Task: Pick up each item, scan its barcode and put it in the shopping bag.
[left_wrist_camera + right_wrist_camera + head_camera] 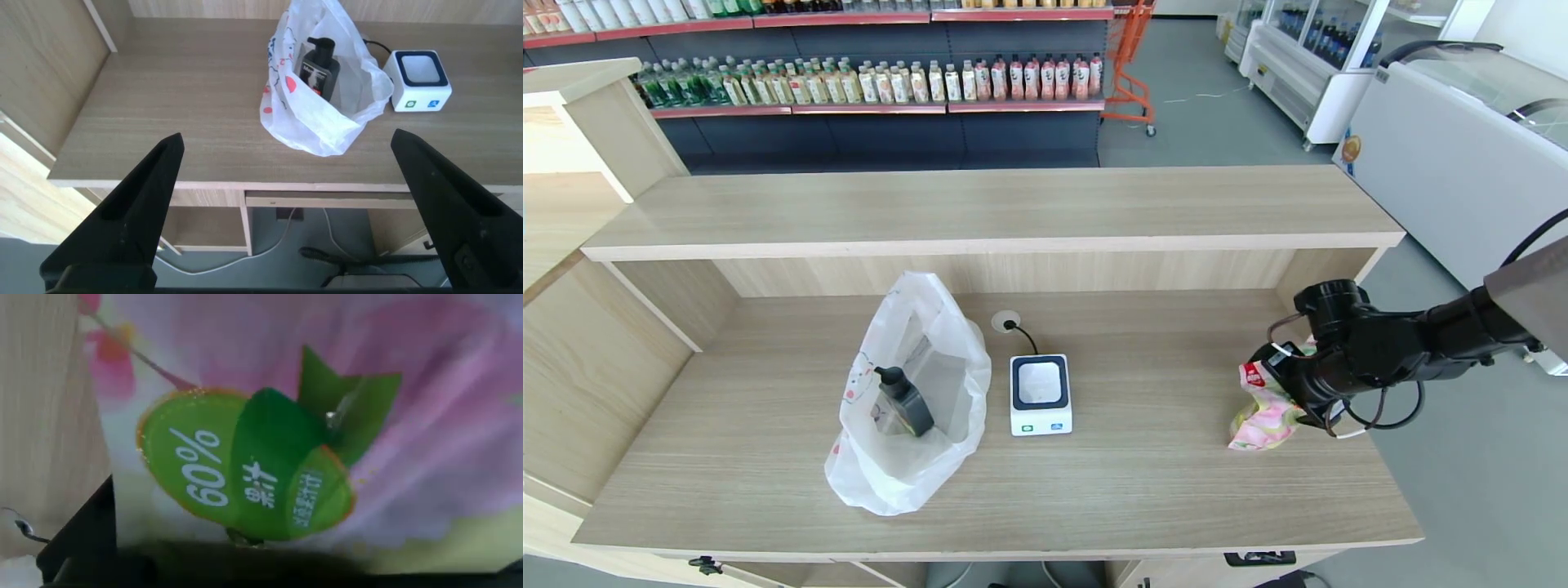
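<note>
The black right arm (1421, 339) comes in from the robot's right, its forearm nearly level and its wrist (1331, 306) bent downward, so the black right gripper (1286, 382) points down and inward. Thin cables (1380, 416) loop beside the wrist. The black two-fingered left gripper (286, 139) is held high, its wedge-shaped fingers (139, 204) spread wide apart.
</note>
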Controlling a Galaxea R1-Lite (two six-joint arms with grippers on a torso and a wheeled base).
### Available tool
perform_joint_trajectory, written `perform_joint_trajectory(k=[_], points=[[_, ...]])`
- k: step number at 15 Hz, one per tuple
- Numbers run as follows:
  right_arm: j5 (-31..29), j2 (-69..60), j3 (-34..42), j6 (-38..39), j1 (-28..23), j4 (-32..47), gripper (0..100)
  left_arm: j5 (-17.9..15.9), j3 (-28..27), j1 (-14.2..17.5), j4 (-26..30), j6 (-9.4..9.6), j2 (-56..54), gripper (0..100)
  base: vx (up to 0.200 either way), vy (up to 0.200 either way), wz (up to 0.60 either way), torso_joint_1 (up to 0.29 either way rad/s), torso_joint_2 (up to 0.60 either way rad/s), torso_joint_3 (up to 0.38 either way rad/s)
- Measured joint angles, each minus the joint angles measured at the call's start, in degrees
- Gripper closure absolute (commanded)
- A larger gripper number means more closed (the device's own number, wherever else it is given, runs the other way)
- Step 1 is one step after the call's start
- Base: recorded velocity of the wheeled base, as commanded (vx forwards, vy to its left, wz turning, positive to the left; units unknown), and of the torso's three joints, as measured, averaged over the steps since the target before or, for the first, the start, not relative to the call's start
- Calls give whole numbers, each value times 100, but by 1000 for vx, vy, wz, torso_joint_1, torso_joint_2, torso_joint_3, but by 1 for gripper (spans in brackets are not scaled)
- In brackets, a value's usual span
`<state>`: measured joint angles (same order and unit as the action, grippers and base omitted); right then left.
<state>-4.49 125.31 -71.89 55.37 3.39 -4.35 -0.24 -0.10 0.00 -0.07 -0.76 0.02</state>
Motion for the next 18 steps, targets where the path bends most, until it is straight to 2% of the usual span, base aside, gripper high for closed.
perform_joint_trajectory(k=[4, 8, 10, 11, 13, 14, 17, 18], points=[[-282, 112, 34, -1054, 35, -29, 100, 0, 0, 0, -2, 0, 0, 0, 0, 0, 0, 0, 0, 0], [-297, 18, 100, -1624, 187, -290, 100, -2, 0, 0, -2, 0, 0, 0, 0, 0, 0, 0, 0, 0], [-51, -168, 199, -1771, 236, -363, 100, -2, 0, 0, -2, 0, 0, 0, 0, 0, 0, 0, 0, 0], [294, -315, 227, -1820, 256, -443, 100, -2, 0, 0, -2, -2, 0, 0, 0, 0, 0, 0, 0, 0], [1346, -719, 286, -2066, 250, -646, 100, -2, 0, 0, 0, 2, 0, 0, 0, 0, 0, 0, 0, 0], [2205, -959, 364, -2283, 188, -807, 100, 0, 0, 0, -2, 0, 0, 0, 0, 0, 0, 0, 0, 0], [5709, -1702, 955, -3655, -266, -1504, 100, 0, 0, 0, -2, 2, 0, 0, 0, 0, 0, 0, 0, 0], [6524, -1925, 1235, -4435, -424, -1675, 100, 0, 0, 0, -2, 2, 0, 0, 0, 0, 0, 0, 0, 0]])
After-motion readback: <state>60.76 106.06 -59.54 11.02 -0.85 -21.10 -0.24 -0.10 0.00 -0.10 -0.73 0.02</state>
